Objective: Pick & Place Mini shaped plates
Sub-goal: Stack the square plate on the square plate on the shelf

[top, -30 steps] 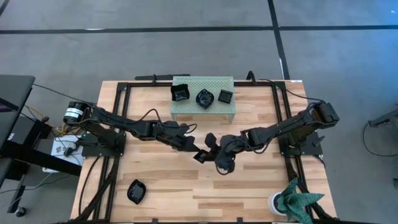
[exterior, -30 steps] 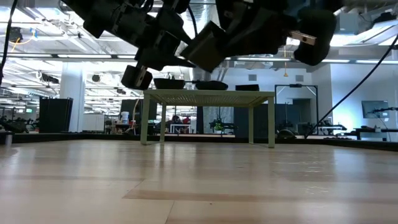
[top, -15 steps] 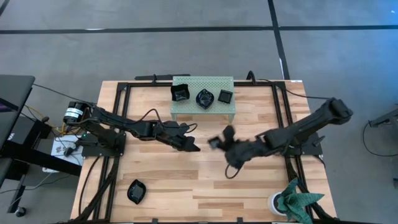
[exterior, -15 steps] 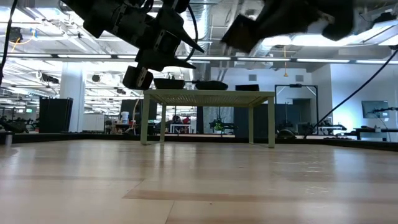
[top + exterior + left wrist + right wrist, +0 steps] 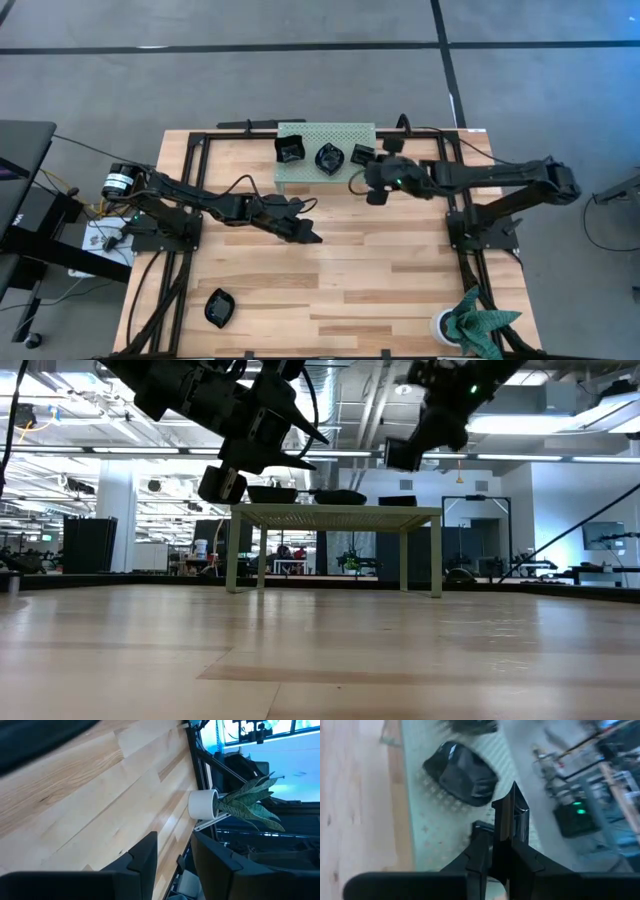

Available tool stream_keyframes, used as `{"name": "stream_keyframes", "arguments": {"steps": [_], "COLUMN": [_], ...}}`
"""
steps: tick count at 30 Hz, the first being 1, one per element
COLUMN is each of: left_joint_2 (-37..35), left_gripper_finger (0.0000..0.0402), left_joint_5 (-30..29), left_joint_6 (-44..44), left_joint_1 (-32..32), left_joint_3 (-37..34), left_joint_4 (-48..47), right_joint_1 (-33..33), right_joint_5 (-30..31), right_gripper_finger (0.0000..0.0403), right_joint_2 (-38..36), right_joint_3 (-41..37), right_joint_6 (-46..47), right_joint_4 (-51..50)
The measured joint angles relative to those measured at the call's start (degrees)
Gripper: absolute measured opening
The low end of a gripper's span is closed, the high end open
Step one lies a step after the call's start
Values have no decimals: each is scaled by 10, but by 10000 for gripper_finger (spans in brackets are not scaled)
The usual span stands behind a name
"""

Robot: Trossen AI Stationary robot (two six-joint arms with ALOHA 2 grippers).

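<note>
My right gripper [image 5: 372,186] is shut on a small black plate [image 5: 511,815], above the right end of the pale green perforated rack [image 5: 300,176]. It also shows in the low view [image 5: 425,438], with the plate [image 5: 402,456] above the rack top [image 5: 335,512]. Three black plates [image 5: 290,150] [image 5: 328,158] [image 5: 362,154] lie on the rack. Another plate [image 5: 218,306] lies on the table at the near left. My left gripper [image 5: 310,237] is open and empty over the table's middle, and its own view [image 5: 175,857] shows nothing between the fingers. My right gripper pinches the black plate between its two fingers [image 5: 481,851]. The plate stands on edge, and its rim [image 5: 512,800] sticks out past the fingertips. It is lifted clear above the rack. The fingers hide the exact place of hold.
A plant in a white pot [image 5: 468,322] stands at the table's near right corner and also shows in the left wrist view [image 5: 202,804]. The black frame rails [image 5: 448,180] run along the table's sides. Bare wood lies between the rack and the near edge.
My right gripper, which met my left gripper over the table's middle, has carried the black plate away from it toward the far edge, up to the right end of the rack. The plate has turned on edge.
</note>
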Motion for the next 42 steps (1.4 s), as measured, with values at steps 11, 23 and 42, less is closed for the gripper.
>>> {"name": "stream_keyframes", "arguments": {"steps": [11, 23, 42], "left_joint_2": [0, 0, 0], "left_gripper_finger": [122, 122, 122], "left_joint_5": [0, 0, 0], "left_joint_6": [0, 28, 28], "left_joint_1": [0, 0, 0], "left_joint_3": [0, 0, 0], "left_joint_4": [1, 2, 2], "right_joint_1": [-71, -77, -41], "right_joint_5": [-7, -14, -29], "right_gripper_finger": [50, 68, 154], "right_joint_2": [76, 79, 80], "right_joint_3": [0, 17, 52], "right_joint_6": [-21, -16, -6], "right_joint_4": [39, 9, -38]}}
